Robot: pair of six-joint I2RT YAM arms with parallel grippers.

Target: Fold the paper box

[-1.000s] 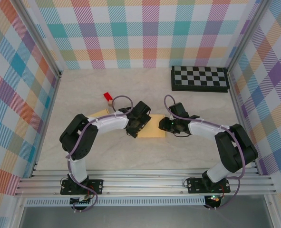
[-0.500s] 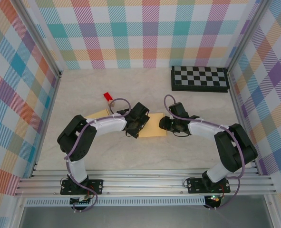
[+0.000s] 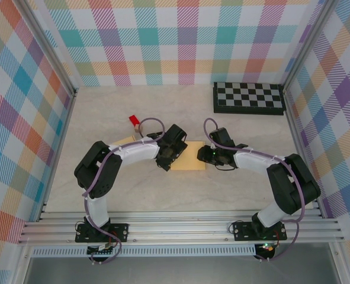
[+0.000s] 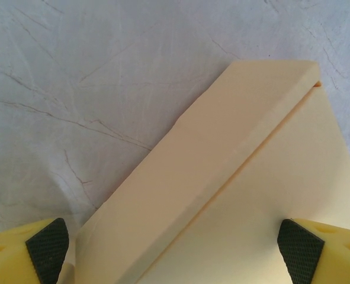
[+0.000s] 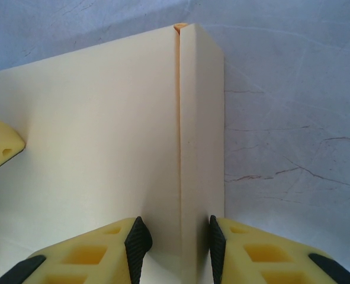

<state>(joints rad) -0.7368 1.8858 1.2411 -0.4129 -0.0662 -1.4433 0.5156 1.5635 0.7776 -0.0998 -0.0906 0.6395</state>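
- Red block (image 3: 134, 120): small, on the table (image 3: 103, 106); up and to the left of the paper box (image 3: 189, 160); well apart from it.
- Tan sheet (image 3: 122, 141): flat, left of the paper box; partly under the left arm; cannot tell whether it joins the box.
- Left gripper (image 3: 166, 157): over the box's left edge; in its wrist view (image 4: 172, 251) the jaws stand wide; black pads (image 4: 47, 248) sit at the two lower corners; a folded-over strip (image 4: 222, 154) of the box runs diagonally between them; nothing gripped.
- Paper box: cream card lying on the pale veined table; squarely between the two grippers; main panel flat; one narrow strip turned over along each of the left and right edges.
- Right gripper (image 3: 205, 155): at the box's right edge; in its wrist view (image 5: 177, 242) the jaws are drawn in to a narrow gap; dark pads (image 5: 139, 239) stand apart around the raised edge flap (image 5: 201, 118); flap between them, not pinched; bare table just right of it.
- Checkerboard (image 3: 249, 97): black and white; up and to the right of the box; well apart from it; lying flat.
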